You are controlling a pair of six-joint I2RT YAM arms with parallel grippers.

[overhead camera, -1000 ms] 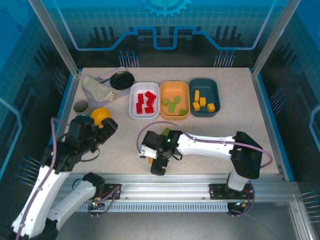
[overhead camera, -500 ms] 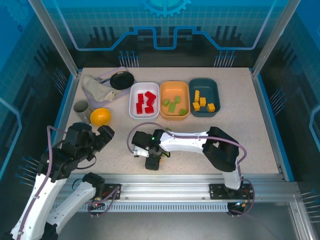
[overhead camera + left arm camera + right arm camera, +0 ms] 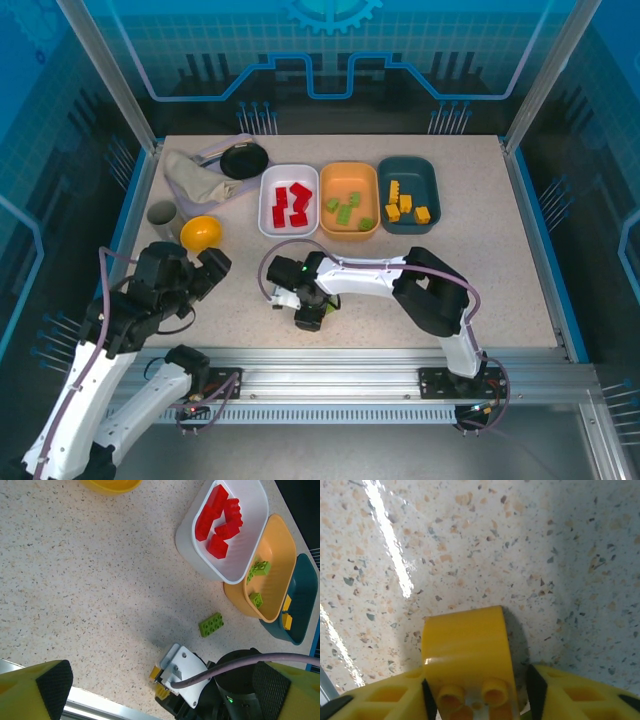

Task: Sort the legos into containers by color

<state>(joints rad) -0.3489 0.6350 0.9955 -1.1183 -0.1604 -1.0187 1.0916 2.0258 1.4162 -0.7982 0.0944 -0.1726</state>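
My right gripper [image 3: 310, 316] points down at the table's near middle with a yellow brick [image 3: 465, 650] between its fingers. The left pad touches the brick and a thin gap shows at the right pad, so the jaws stand open around it. In the left wrist view that brick [image 3: 156, 672] peeks out by the right gripper, and a green brick [image 3: 210, 624] lies loose behind. My left gripper [image 3: 205, 270] hangs open and empty at the near left. The white tray [image 3: 266, 215] holds red bricks [image 3: 290, 205], the orange tray [image 3: 349, 172] green ones, and the teal tray [image 3: 410, 168] yellow ones.
A yellow bowl [image 3: 200, 233] and a grey cup [image 3: 162, 213] stand at the left, just beyond my left gripper. A crumpled cloth [image 3: 195, 178] and a black dish [image 3: 245, 158] lie at the back left. The metal rail runs along the near edge.
My right gripper has dropped over the yellow brick and narrowed its jaws around it. The left arm has drawn back a little toward the near left.
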